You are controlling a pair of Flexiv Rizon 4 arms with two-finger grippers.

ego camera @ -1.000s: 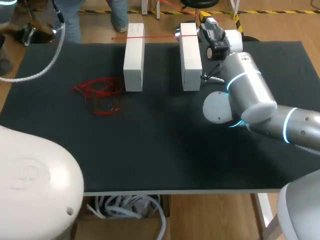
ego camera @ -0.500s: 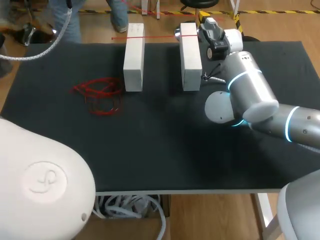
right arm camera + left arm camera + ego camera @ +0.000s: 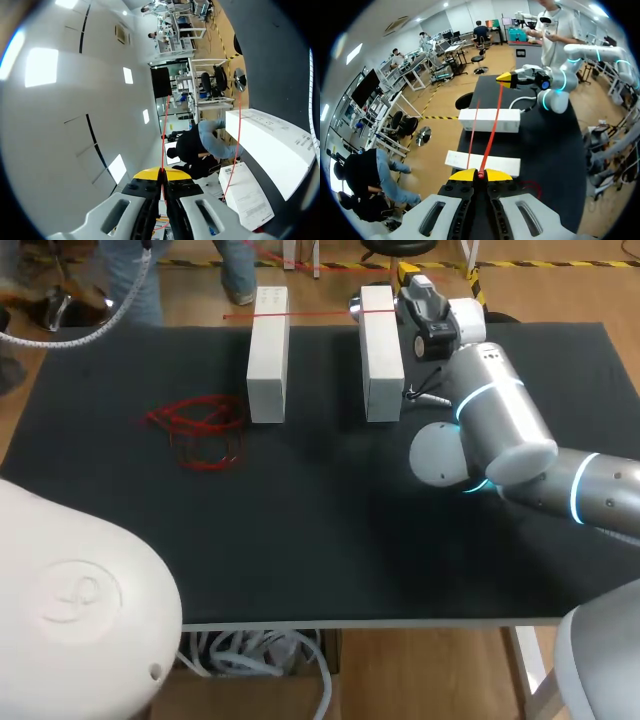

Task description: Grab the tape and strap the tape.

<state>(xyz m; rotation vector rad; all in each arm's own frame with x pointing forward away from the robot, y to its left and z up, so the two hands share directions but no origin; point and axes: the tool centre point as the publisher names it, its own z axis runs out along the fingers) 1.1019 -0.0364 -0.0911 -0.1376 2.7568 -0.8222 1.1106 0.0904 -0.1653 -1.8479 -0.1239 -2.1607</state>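
Two white boxes [image 3: 267,355] [image 3: 380,352] stand side by side at the table's far edge. A thin red tape [image 3: 300,313] runs taut across their far ends. My right gripper [image 3: 405,278] sits just past the right box and is shut on one end of the tape [image 3: 162,145]. The left gripper [image 3: 480,174] is shut on the other end, and the tape [image 3: 492,130] stretches from it over both boxes [image 3: 490,120] [image 3: 482,162] to the right gripper [image 3: 506,80]. A loose tangle of red tape [image 3: 200,428] lies left of the boxes.
The black mat [image 3: 320,540] covers the table. My right arm's elbow [image 3: 490,425] lies over the right side of the mat. The left arm's white housing [image 3: 70,600] fills the near left corner. A grey cable [image 3: 90,335] hangs over the far left corner.
The left arm's housing and the cable at the far left have shifted a little. The boxes, the tape and the right arm stay as they were.
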